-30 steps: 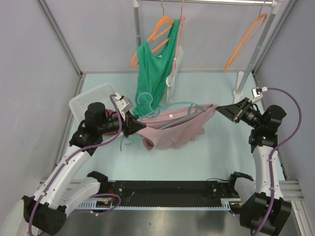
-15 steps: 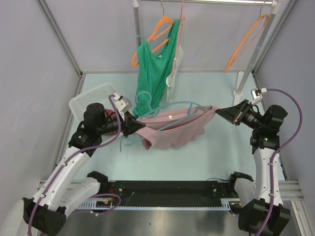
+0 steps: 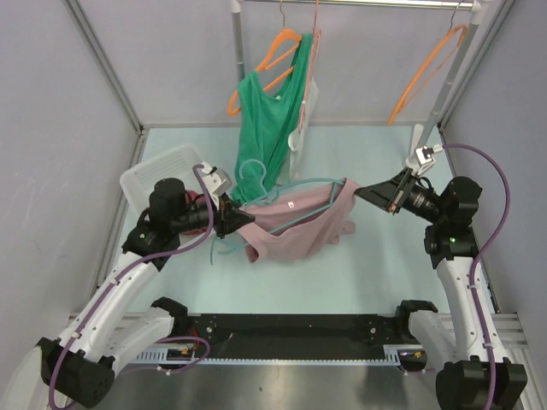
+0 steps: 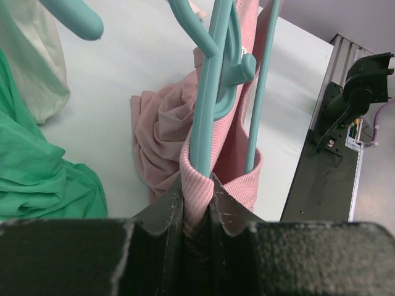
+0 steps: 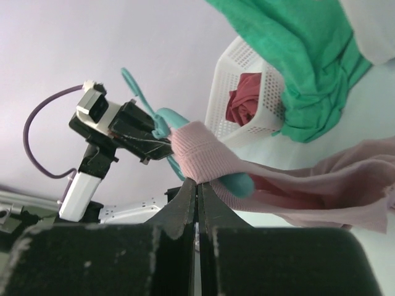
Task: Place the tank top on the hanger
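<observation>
- Above the table (image 3: 376,273), we are holding the tank top (image 3: 295,235) stretched between both hands, with the hanger (image 4: 208,92) tucked partly into it.
- Our left hand (image 3: 234,219) is pinching its ribbed edge, fingers closed.
- Our right hand (image 3: 360,190) is clamping the opposite edge tight.

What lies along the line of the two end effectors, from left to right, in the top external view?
In order: white perforated plastic basket → left end effector → dusty pink fabric tank top → right end effector.
</observation>
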Tool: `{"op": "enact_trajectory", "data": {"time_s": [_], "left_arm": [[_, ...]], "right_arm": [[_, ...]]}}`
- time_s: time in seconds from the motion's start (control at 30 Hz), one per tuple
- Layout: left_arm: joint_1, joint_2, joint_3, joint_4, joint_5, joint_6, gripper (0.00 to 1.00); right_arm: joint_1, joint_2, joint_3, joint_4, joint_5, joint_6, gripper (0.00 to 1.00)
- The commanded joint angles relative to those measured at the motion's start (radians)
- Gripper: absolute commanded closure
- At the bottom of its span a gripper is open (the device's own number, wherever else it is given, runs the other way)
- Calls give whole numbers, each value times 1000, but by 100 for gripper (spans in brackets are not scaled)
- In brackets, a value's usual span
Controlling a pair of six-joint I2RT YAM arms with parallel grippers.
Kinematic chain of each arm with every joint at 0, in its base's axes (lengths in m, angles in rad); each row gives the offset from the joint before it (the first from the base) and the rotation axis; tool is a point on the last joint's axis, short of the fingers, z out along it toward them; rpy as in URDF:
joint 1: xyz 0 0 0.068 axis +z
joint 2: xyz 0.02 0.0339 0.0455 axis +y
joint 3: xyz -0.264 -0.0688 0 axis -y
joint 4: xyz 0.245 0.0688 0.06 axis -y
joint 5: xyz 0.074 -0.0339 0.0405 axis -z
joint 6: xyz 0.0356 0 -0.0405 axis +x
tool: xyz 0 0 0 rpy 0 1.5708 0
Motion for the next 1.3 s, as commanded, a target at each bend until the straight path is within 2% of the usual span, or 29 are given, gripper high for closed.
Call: {"op": "enact_trajectory", "data": {"time_s": [0.0, 0.17, 0.5, 0.73, 0.9, 1.13, 1.27], "left_arm": [[-9, -4, -1, 42, 1, 11, 100], [-17, -3, -1, 42, 9, 13, 100], [-23, -3, -3, 43, 6, 14, 100], [-25, 2, 0, 37, -13, 16, 100], [-26, 2, 6, 17, -88, 20, 100], [-23, 19, 26, -15, -149, 27, 100], [-23, -1, 23, -10, -128, 39, 100]], "right_arm": [[79, 3, 85, 10, 83, -28, 100], [132, 58, 114, 39, 111, -29, 100], [345, 146, 206, 25, 212, -100, 100], [458, 140, 251, -70, 254, -178, 100], [521, 97, 230, -180, 275, -242, 100], [579, 46, 139, -294, 309, -316, 100], [581, 43, 142, -367, 344, -368, 100]]}}
